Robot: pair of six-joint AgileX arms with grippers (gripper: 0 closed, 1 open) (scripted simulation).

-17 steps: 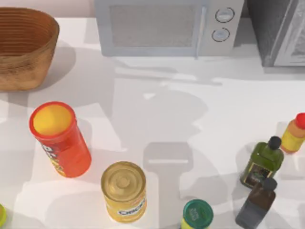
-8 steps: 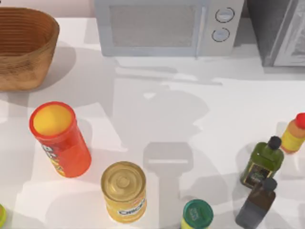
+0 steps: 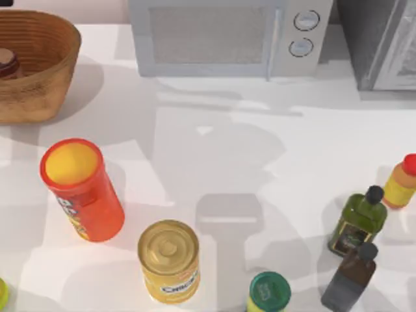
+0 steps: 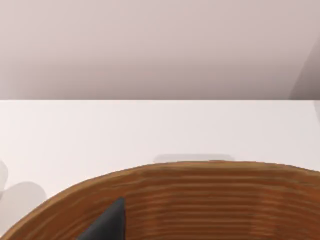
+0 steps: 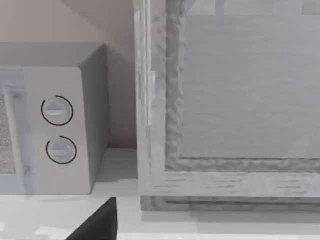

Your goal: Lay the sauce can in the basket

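Left end effector: one dark finger [image 4: 107,225] showed in the left wrist view, low against the inner wall of the basket [image 4: 210,200]; how far the end effector was open, and whether it held anything, could not be told. Right end effector: one dark finger [image 5: 97,222] showed in the right wrist view, facing the microwave [image 5: 55,130] and a grey cabinet [image 5: 230,100] at the far edge of the table; its opening likewise could not be told.

Sauce can [image 3: 8,64]: seen from above inside the basket [image 3: 45,71], at the far left corner of the table [image 3: 260,169], with its dark top and maroon rim visible near the view's left border. Whether it lay flat or was carried could not be resolved.

Handling, as judged: a small rigid metal cylinder, moderately heavy for its size, smooth-walled and liable to roll on its side; best gripped across the label wall at mid-height, fingers on opposite sides. The woven basket would yield slightly.

Elsewhere on the table: red-orange tube [image 3: 81,188] and gold-lidded can [image 3: 169,260], well apart from the basket.
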